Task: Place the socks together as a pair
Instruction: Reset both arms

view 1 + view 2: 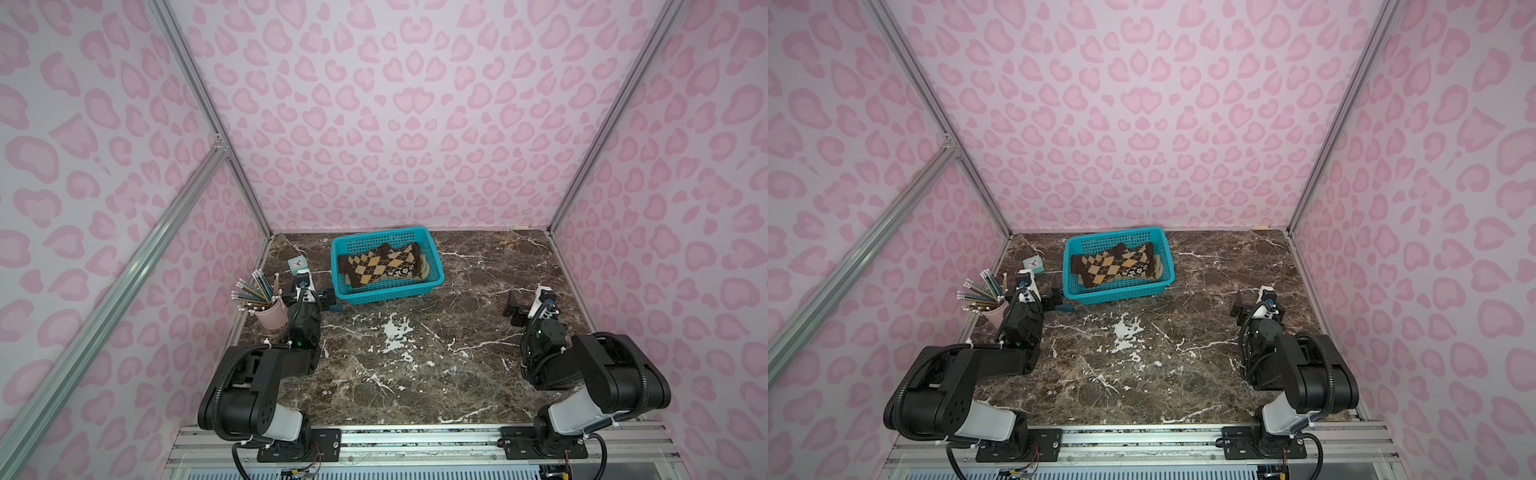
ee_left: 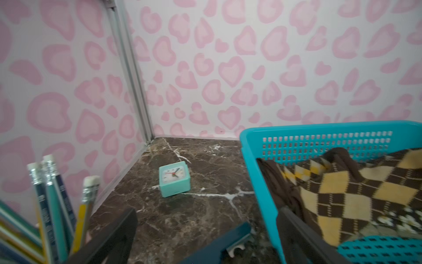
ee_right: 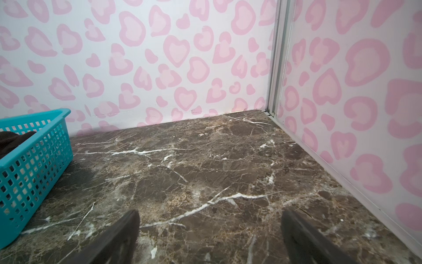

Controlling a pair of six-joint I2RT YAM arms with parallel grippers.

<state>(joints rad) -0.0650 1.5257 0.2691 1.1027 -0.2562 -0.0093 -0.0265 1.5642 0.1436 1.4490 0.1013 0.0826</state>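
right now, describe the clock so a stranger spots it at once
On the marble table, look in the far left corner, beside the turquoise basket and beyond the pink pencil cup. The clock sits there: small, square, mint-green, with a white dial.

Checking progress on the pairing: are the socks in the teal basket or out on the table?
In. The socks lie heaped inside the teal basket; both top views show none on the marble table.
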